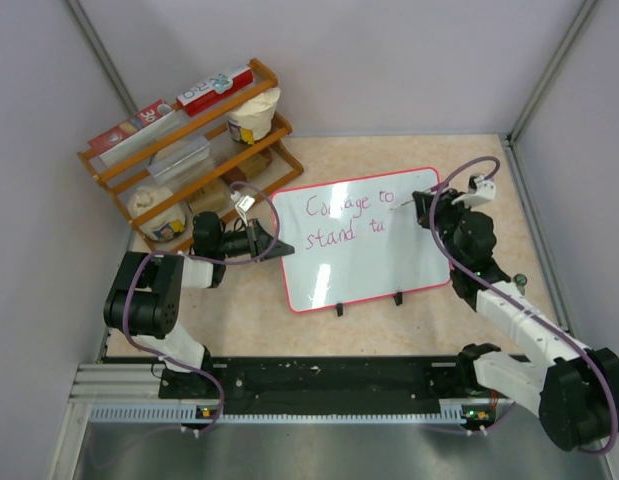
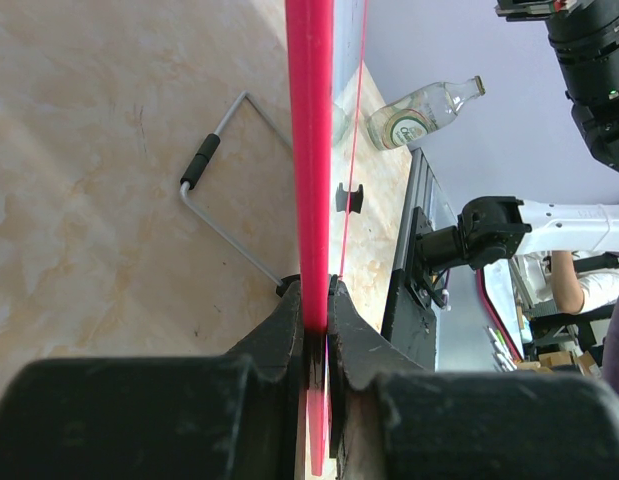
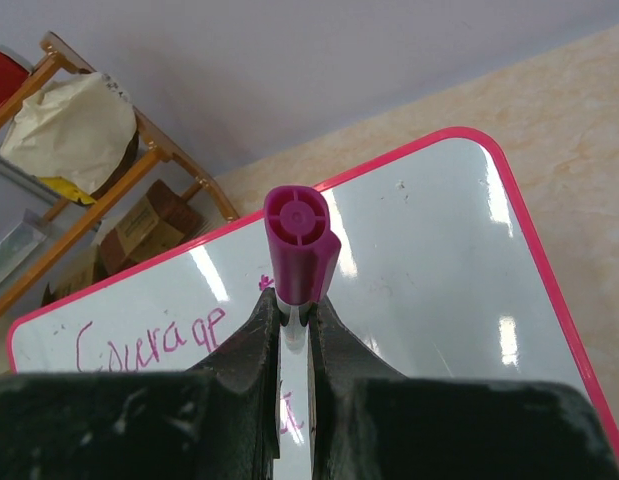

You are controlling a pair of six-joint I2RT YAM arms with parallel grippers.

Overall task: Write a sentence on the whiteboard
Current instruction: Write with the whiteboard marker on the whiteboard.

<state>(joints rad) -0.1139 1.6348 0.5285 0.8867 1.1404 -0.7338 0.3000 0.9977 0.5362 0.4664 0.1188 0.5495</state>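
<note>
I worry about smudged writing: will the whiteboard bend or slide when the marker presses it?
Probably stiff: the whiteboard edge looks straight in the left gripper. Its glossy face likely lets the marker glide. Unclamped, it might slide.

Glossy whiteboard [image 1: 389, 265] with smooth pink plastic rim, matt tabletop [image 1: 249, 310], varnished wooden rack [image 3: 159, 152], glossy plastic marker [image 3: 299, 245]

You've got a white whiteboard [image 1: 389, 262] with a pink-red rim, purplish-pink sentence [image 1: 345, 220], magenta marker [image 3: 300, 232], orange-brown rack [image 1: 184, 150] upper left, and a beige marbled table [image 1: 251, 305].
</note>
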